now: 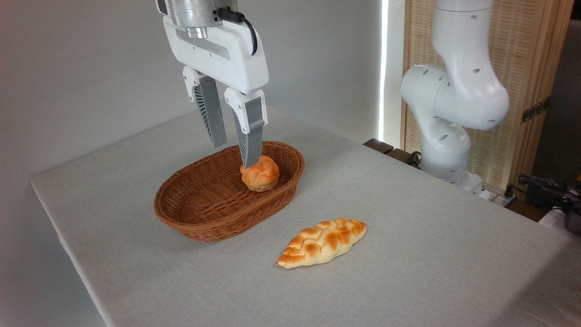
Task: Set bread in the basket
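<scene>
My two-finger gripper [234, 154], released, hangs over the oval brown wicker basket [206, 227] holding a round orange-brown bun [260, 173]. The long golden-brown braided bread [322, 242] lies outside, on the table.

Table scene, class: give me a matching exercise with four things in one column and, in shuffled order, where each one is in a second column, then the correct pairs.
Things
1. braided loaf
2. round bun
3. basket
4. gripper

Places
A. inside the basket, at its far end
B. on the cloth, left of the loaf
C. above the basket, fingers apart, both tips well above the bun
D. on the cloth, outside the basket, nearer the camera

Pairs: 1-D, 2-A, 3-B, 4-C
</scene>
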`<act>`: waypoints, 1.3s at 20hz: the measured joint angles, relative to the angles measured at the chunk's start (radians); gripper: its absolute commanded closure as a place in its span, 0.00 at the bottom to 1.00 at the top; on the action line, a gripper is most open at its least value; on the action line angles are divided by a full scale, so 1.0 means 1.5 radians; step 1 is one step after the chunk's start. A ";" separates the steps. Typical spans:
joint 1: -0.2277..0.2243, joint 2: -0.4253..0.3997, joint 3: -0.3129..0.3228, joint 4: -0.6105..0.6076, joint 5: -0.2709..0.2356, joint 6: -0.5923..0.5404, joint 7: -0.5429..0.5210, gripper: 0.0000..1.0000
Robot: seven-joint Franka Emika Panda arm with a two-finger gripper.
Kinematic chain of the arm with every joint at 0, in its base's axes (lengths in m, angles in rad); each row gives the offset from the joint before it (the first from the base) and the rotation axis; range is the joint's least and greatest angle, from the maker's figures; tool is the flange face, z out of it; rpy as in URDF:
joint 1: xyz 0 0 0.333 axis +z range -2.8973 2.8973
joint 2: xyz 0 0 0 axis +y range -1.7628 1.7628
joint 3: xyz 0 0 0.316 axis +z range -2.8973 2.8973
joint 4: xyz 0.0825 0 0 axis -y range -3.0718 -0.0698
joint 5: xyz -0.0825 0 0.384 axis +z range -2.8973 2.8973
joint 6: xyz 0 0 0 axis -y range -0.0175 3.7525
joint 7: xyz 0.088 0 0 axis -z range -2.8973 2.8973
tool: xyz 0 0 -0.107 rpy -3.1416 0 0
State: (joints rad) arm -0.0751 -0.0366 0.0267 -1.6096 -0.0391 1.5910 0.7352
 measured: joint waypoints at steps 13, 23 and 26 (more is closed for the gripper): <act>-0.002 -0.002 0.003 0.000 0.000 -0.005 -0.001 0.00; -0.004 -0.003 0.003 0.000 0.000 -0.007 -0.001 0.00; -0.004 -0.006 0.003 -0.018 0.000 -0.003 -0.001 0.00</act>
State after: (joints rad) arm -0.0810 -0.0462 0.0307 -1.6365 -0.0394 1.5871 0.7333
